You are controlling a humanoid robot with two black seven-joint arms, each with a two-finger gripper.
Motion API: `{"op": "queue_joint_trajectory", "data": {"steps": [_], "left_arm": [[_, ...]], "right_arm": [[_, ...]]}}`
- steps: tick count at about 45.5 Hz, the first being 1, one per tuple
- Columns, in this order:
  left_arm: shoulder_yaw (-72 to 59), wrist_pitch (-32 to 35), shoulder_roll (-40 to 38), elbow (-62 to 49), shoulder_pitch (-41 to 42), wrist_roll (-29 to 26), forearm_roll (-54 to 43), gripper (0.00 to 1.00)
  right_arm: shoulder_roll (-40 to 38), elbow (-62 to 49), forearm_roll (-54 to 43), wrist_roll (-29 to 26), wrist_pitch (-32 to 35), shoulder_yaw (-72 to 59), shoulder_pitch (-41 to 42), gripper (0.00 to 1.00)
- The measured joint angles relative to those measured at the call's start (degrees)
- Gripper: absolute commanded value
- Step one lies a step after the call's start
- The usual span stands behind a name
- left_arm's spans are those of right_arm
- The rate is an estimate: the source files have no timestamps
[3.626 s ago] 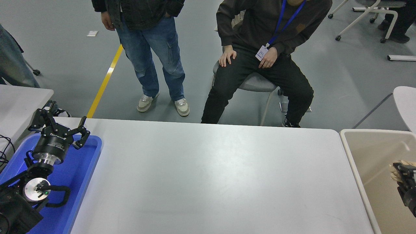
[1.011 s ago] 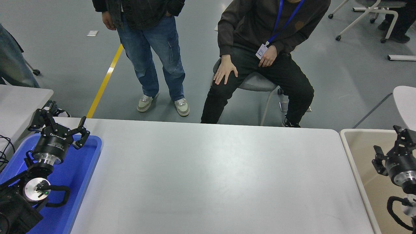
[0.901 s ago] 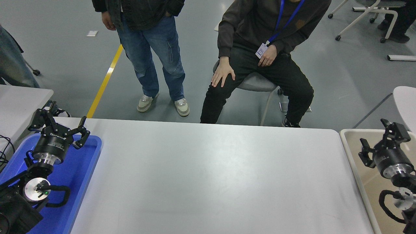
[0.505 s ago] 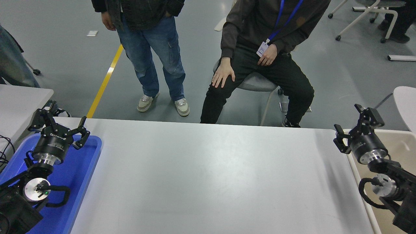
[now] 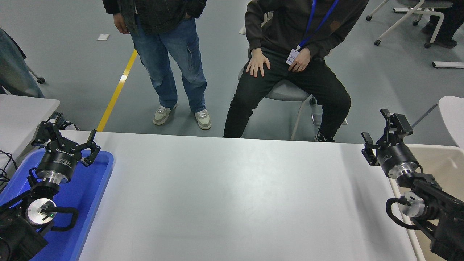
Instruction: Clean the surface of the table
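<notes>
the table surface (image 5: 232,195) spreads wide and bare across the middle of the room, its long axis running left to right between a blue tray (image 5: 92,188) at its left end and a beige bin (image 5: 447,159) just past its right end. the right gripper (image 5: 382,136) hangs above the far right corner of the table, fingers spread apart and holding nothing, pointing away toward the far edge. from there nearly all of the tabletop lies to its left and back toward the near edge, so any sweep would, i reckon, have to travel leftward along that long axis. the left gripper (image 5: 65,139) sits parked over the blue tray at the far left corner, fingers also spread and empty. the right arm looks the likelier one to work from where it stands, though each arm is close only to its own end of the table. i can't spot any cloth, crumbs or clutter on the tabletop, so to my eye the cleaning may be about done. one person stands and another person sits beyond the far edge, well clear of both arms.
</notes>
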Motion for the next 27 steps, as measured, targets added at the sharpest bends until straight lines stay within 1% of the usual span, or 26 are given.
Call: {"op": "queue_joint_trajectory", "data": {"steps": [27], "left_arm": [[0.0,0.0,0.0,0.0,0.0,0.0,0.0,1.0]], "right_arm": [[0.8,0.1,-0.6,1.2,-0.9,2.6,-2.0,0.99]]}}
